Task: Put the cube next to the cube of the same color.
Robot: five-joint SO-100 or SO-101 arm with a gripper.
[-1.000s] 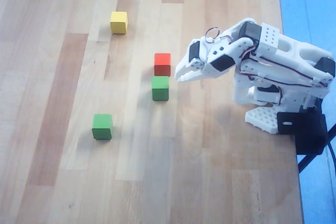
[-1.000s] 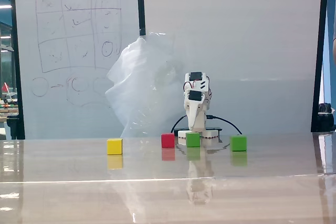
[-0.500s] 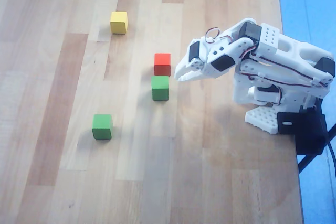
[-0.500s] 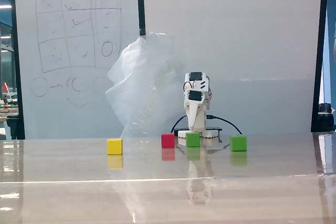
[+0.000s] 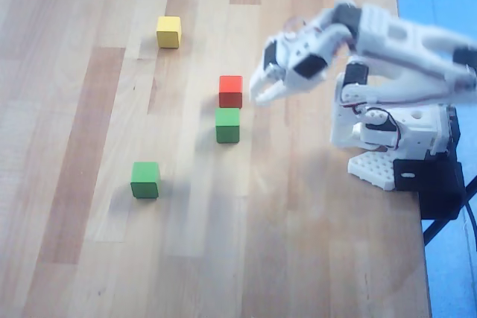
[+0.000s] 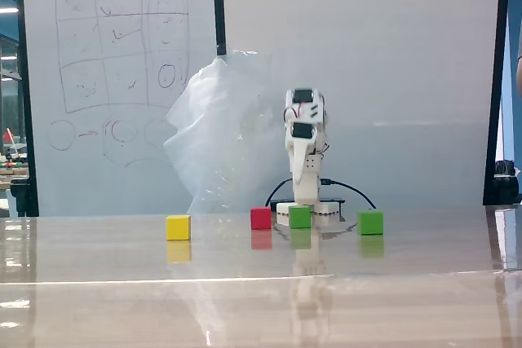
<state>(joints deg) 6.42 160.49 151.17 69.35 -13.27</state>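
Hovering empty above the worktop, the gripper (image 5: 257,97) has its tips near the red cube (image 5: 230,91); whether it is spread cannot be made out. Green cube (image 5: 227,124) is near the red one, mid-worktop; its twin (image 5: 144,179) sits toward the left edge. Risk: descent clips red, shoving both.

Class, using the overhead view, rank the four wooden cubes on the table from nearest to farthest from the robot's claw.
1. Small red wooden cube: just left of the claw.
2. Small green wooden cube beside the red one: below-left of the claw.
3. and 4. Small yellow wooden cube, upper left, and the lone small green wooden cube, lower left: too close to call.
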